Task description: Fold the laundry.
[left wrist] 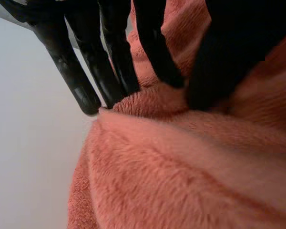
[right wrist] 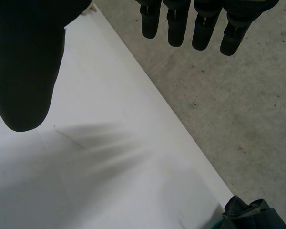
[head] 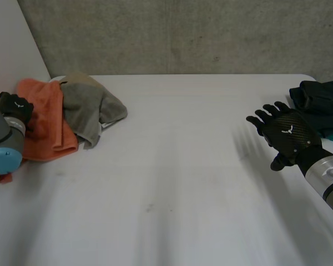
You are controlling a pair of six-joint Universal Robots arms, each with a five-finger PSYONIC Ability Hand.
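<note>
Left wrist view: my left hand (left wrist: 229, 57), fingers (left wrist: 78, 90) apart, touches the orange towel (left wrist: 181, 167); I'd pinch its edge squarely. Right hand (head: 286, 136) hovers, splayed.

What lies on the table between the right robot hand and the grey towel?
Nothing. In the head view, the white table is bare between the right robot hand and the grey towel.
</note>
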